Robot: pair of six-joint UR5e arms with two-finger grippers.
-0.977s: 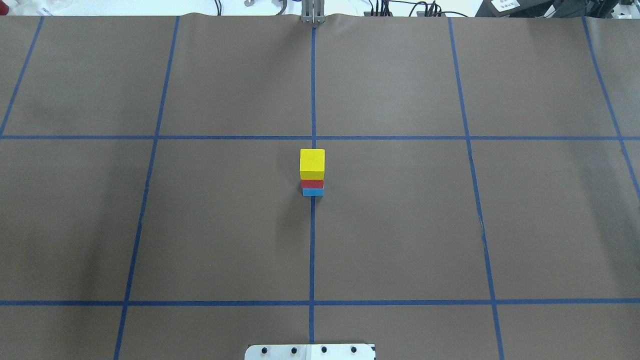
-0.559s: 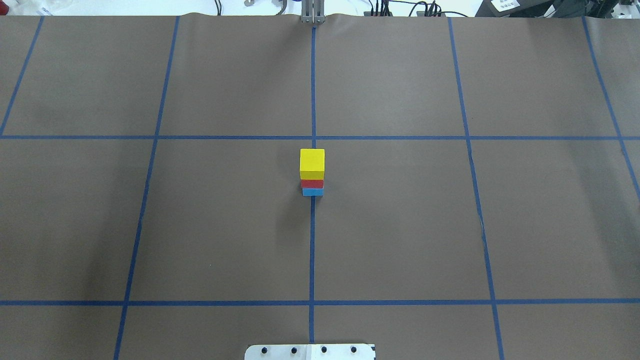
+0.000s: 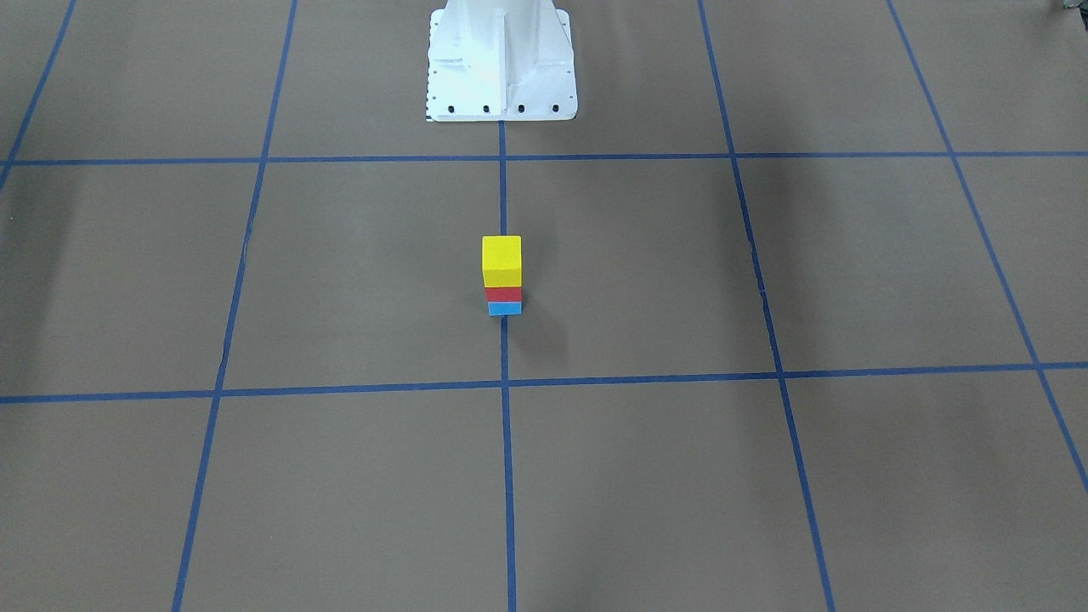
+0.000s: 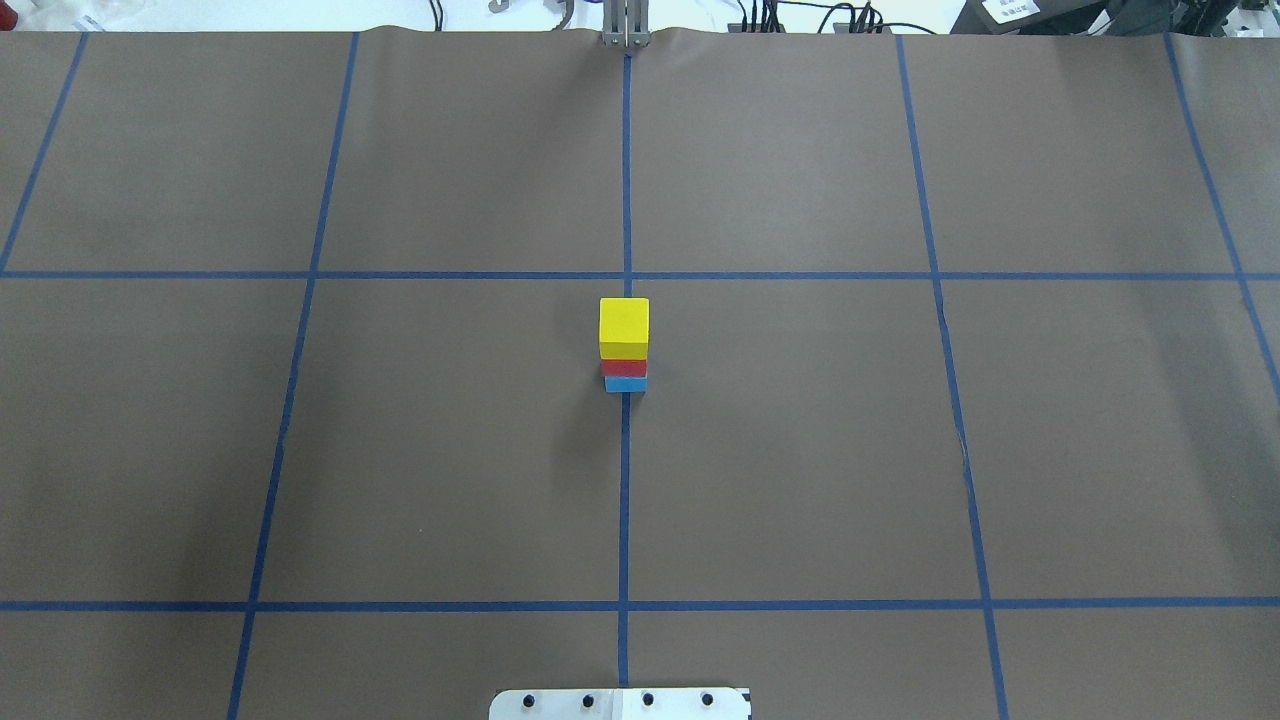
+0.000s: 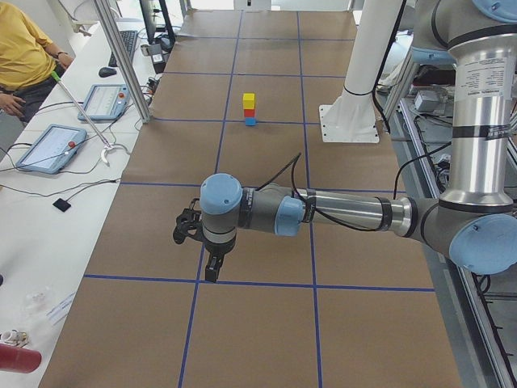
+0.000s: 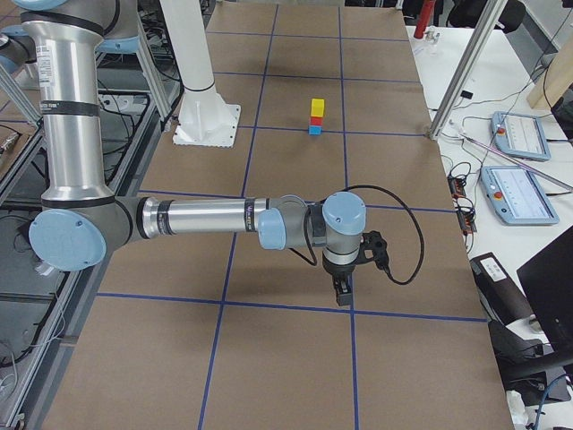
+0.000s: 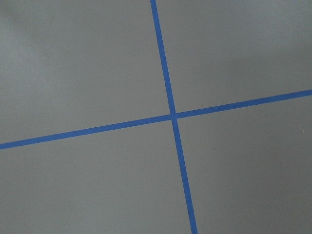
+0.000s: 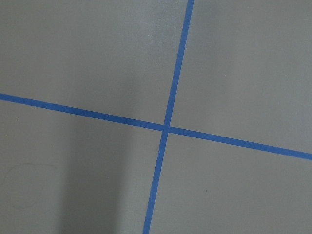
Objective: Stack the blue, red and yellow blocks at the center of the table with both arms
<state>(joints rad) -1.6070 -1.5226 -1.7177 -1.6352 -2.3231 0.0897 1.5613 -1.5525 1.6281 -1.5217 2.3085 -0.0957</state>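
Yellow block [image 4: 624,325] on red block [image 4: 624,367] on blue block [image 4: 625,384], well apart from left pincer [image 5: 211,273] and right pincer [image 6: 341,296]. Both point down over bench [image 4: 800,450]; their opening cannot be told.

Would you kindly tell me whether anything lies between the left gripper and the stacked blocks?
Nothing visible does. Only brown table with blue tape lines shows between the left gripper and the yellow block, which sits on the red block and the blue block.
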